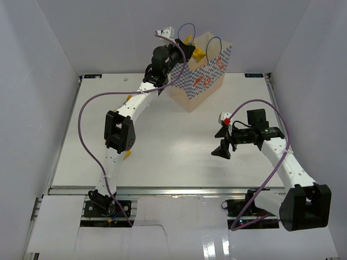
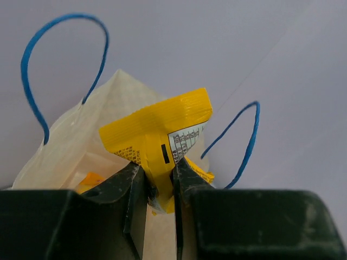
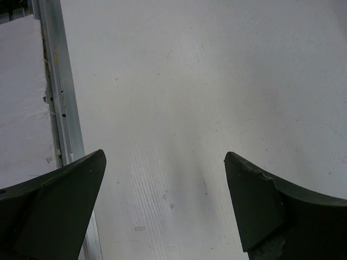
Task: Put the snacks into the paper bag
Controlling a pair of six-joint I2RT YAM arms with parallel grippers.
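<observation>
The paper bag (image 1: 203, 76) stands upright at the back of the table, tan with blue-white checker print, red logos and blue loop handles (image 2: 32, 70). My left gripper (image 1: 191, 50) is above the bag's open mouth, shut on a slim yellow wrapped bar (image 2: 157, 135); the bar also shows in the top view (image 1: 198, 52). Inside the bag (image 2: 70, 146) an orange packet (image 2: 89, 181) and another yellow wrapper (image 2: 200, 172) show. My right gripper (image 1: 223, 150) is open and empty over bare table at the middle right. Other snacks are on the table around my left arm.
Two small yellow pieces (image 1: 128, 154) lie on the table beside my left arm. A metal rail (image 3: 59, 103) runs along the table's near edge. White walls enclose the table on three sides.
</observation>
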